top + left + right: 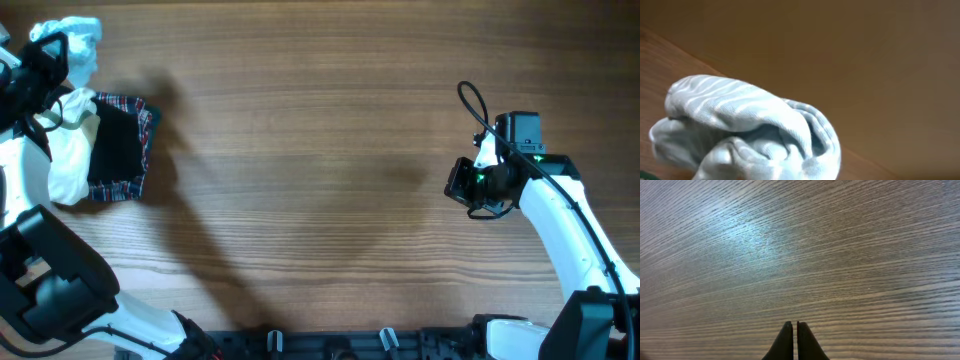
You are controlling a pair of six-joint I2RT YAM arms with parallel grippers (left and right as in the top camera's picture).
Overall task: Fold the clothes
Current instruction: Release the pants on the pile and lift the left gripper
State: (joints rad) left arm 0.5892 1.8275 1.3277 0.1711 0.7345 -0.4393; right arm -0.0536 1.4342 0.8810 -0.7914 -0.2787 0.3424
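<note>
Item one, far left, overhead view: the left gripper point(47, 58), at the table's back left corner, with a bunched pale blue-and-white striped knit cloth point(70, 38) at its tip. The left wrist view is filled by this same cloth point(747, 127) in crumpled folds, which hide the jaws, but they are closed on it. Item two, just in front of that cloth: a flat pile of garments point(105, 150) lying on the brown wood-grain table point(300, 200), made up of a white piece on the left and a black piece over red-and-blue checked fabric. Item three, well apart at the right: the right gripper point(463, 186), over bare wood, its jaws point(794, 330) pressed nearly together with only a thin slit between them, holding nothing.
</note>
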